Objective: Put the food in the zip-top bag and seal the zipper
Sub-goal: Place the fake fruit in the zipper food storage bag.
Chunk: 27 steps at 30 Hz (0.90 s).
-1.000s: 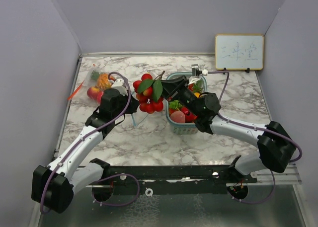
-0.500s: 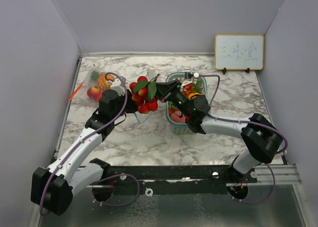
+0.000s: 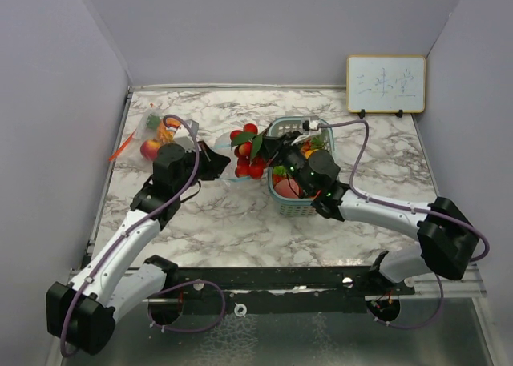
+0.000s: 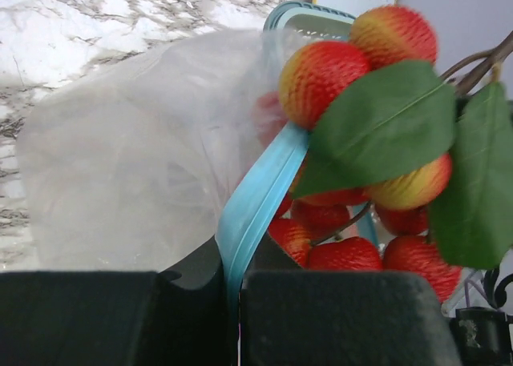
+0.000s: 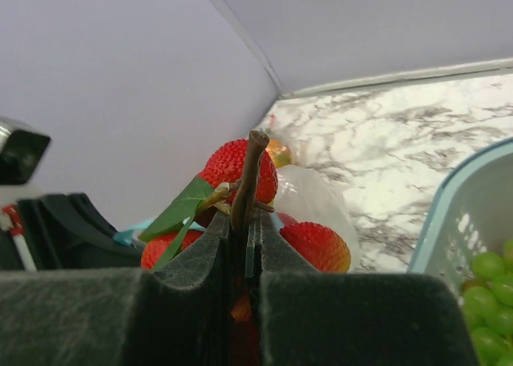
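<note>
- The cluster of red fruit (image 3: pixel 248 148), with its green leaves, hangs clear of the marble table (image 3: pixel 240 222), between the two arms and right at the mouth of the zip-top bag (image 4: pixel 120 182). In the left wrist view some red shows through the film, so the lowest fruits appear to be at or just inside the opening.
- The right gripper (image 5: pixel 245 246) is clamped on the woody stem (image 5: pixel 248 170). Judged purpose: the bulky cluster dangles below the fingers and can go into the bag fruit-first.
- The left gripper (image 4: pixel 232 282) is pinched tight on the blue zipper strip (image 4: pixel 258 196). That lifts one lip of the bag off the table and turns the opening toward the fruit.
- Only one lip is held. The other hangs slack, so leaves or outer fruits could snag on the rim.
- Other food, including green grapes (image 5: pixel 489 266), sits in the teal basket (image 3: pixel 298 209) just right of the cluster. It is within the right arm's reach for later picks.
- A separate clear packet of food (image 3: pixel 156 131) lies near the far left corner, well apart from the work.
- Assessment: loading is under way, the zipper is not yet sealed, and most of the task is outstanding.
</note>
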### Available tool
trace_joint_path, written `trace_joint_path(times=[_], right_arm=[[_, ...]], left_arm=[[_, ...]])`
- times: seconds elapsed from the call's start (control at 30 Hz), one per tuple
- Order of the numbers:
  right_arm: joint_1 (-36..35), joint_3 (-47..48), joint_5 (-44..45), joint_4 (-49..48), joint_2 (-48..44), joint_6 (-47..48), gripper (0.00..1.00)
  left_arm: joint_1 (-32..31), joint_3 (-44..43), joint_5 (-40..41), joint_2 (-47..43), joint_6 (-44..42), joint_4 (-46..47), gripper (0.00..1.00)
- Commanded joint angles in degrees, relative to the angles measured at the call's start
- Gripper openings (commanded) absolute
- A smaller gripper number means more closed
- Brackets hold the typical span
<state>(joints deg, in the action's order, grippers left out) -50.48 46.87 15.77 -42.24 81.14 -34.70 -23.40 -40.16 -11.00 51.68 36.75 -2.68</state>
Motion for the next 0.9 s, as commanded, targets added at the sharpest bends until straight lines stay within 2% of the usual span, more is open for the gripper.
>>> trace_joint_path(times=[0.0, 0.1, 0.2, 0.5, 0.87], right_arm=[[-3.1, 1.0, 3.6, 4.3, -0.6, 12.0, 0.01], [-6.4, -0.8, 5.5, 1.3, -1.5, 18.3, 0.01], [-7.9, -3.8, 5.2, -1.9, -3.5, 20.3, 0.01], [-8.2, -9.5, -3.8, -10.0, -8.8, 23.7, 0.01], [-8.2, -8.0, -11.1, -8.4, -4.8, 24.2, 0.01]], left_arm=[[-0.3, -3.7, -0.2, 2.0, -1.5, -0.1, 0.00], [-0.3, -5.5, 0.4, 4.0, -3.1, -0.6, 0.00], [-0.3, -6.8, 0.7, 7.1, -4.5, -1.1, 0.00], [-0.3, -0.9, 0.8, 10.4, -3.2, 3.8, 0.00], [-0.3, -2.9, 0.2, 13.0, -3.9, 4.7, 0.00]])
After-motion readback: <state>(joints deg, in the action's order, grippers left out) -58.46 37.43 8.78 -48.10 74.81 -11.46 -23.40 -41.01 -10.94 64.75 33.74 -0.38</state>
